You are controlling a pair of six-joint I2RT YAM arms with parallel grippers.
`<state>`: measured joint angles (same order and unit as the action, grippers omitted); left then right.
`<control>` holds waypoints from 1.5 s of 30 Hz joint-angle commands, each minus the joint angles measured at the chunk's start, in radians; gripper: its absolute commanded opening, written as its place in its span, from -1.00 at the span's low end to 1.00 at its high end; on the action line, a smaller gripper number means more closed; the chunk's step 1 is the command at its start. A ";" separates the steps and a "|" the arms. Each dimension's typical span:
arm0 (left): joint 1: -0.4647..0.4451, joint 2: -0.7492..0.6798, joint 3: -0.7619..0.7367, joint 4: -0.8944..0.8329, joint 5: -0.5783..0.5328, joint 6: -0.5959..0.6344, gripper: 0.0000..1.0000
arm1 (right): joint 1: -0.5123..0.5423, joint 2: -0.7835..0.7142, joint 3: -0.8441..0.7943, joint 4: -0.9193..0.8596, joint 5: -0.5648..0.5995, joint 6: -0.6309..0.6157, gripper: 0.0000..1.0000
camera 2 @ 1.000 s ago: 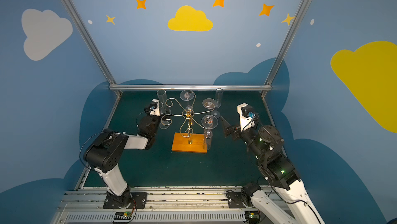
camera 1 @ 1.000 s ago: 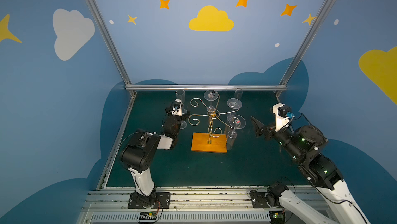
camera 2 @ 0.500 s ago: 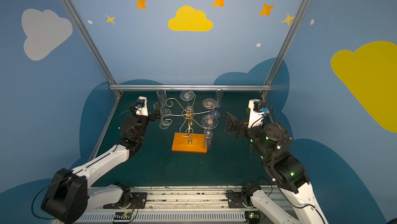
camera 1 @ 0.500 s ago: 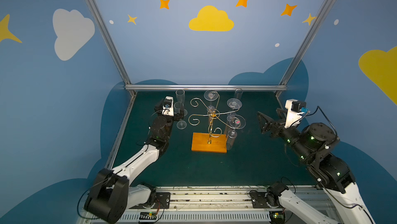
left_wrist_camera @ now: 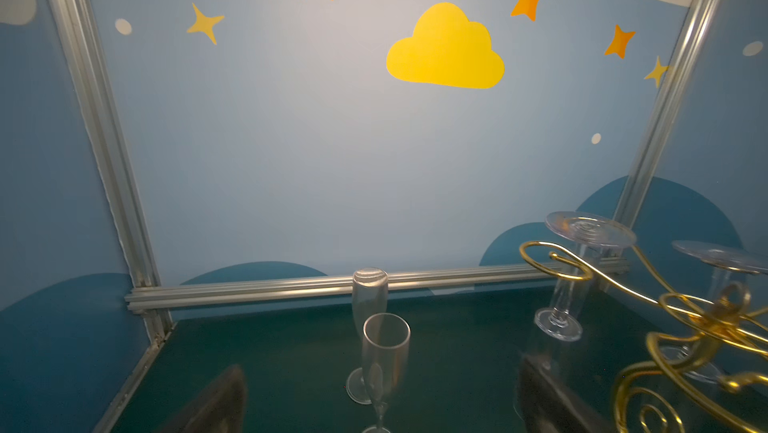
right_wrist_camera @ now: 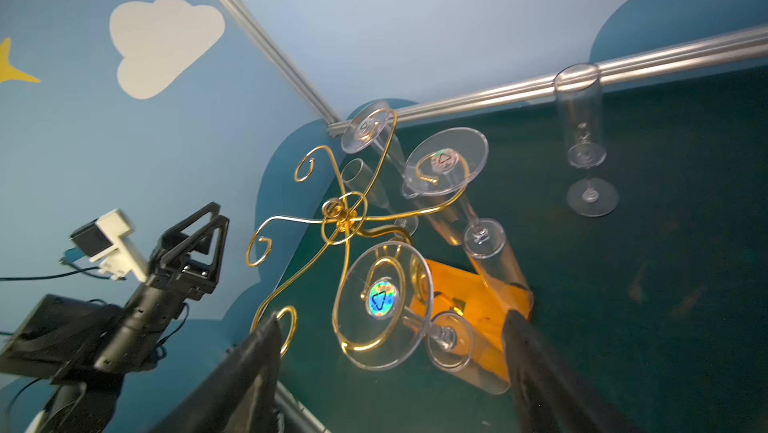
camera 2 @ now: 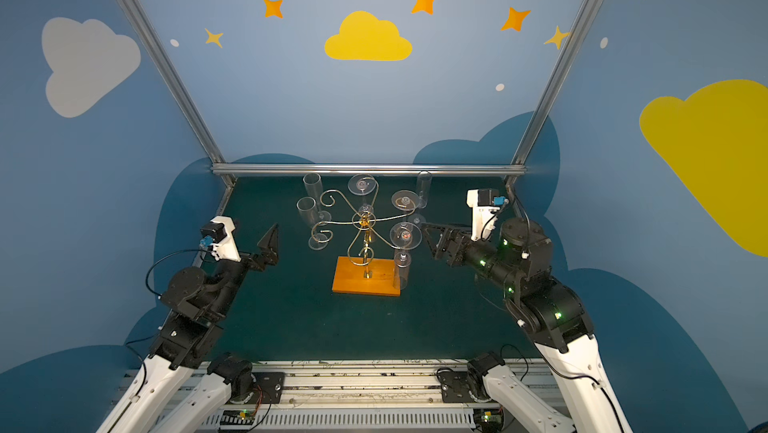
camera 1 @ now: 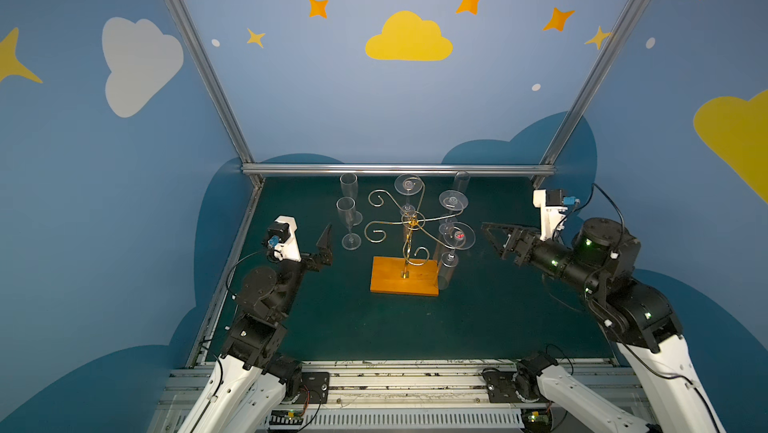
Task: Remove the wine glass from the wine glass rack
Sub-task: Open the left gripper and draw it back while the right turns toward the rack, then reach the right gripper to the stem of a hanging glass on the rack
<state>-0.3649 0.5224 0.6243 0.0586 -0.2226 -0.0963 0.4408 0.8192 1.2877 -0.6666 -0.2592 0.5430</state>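
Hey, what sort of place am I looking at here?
Probably a robot lab test cell: left arm and right arm mounted on a rail, an aluminium frame, cloud-painted backdrop walls.

A yellow cloud, a white cloud and orange stars decorated the blue walls. Slanted metal posts met a horizontal metal bar at the back of the dark green bench. A grey rail ran along its front edge.
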 commanded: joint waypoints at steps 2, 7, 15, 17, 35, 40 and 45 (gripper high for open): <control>0.001 -0.012 0.022 -0.163 0.122 -0.101 0.99 | -0.051 0.006 -0.045 0.028 -0.188 0.099 0.57; 0.001 -0.018 0.019 -0.187 0.155 -0.198 0.99 | -0.109 0.003 -0.114 0.087 -0.266 0.163 0.53; 0.001 -0.024 -0.028 -0.139 0.174 -0.271 0.99 | -0.203 0.020 -0.241 0.304 -0.459 0.336 0.30; 0.001 -0.021 -0.028 -0.143 0.175 -0.274 0.99 | -0.213 0.026 -0.256 0.342 -0.487 0.362 0.20; 0.001 -0.035 -0.048 -0.138 0.161 -0.306 0.99 | -0.220 0.057 -0.317 0.430 -0.569 0.443 -0.34; 0.001 -0.030 -0.057 -0.108 0.155 -0.314 0.99 | -0.220 0.064 -0.329 0.453 -0.578 0.458 -0.44; 0.001 -0.024 -0.051 -0.108 0.158 -0.313 0.99 | -0.220 0.063 -0.339 0.472 -0.580 0.473 -0.60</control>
<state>-0.3649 0.4969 0.5716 -0.0780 -0.0616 -0.4057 0.2234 0.8841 0.9573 -0.2371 -0.8249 1.0069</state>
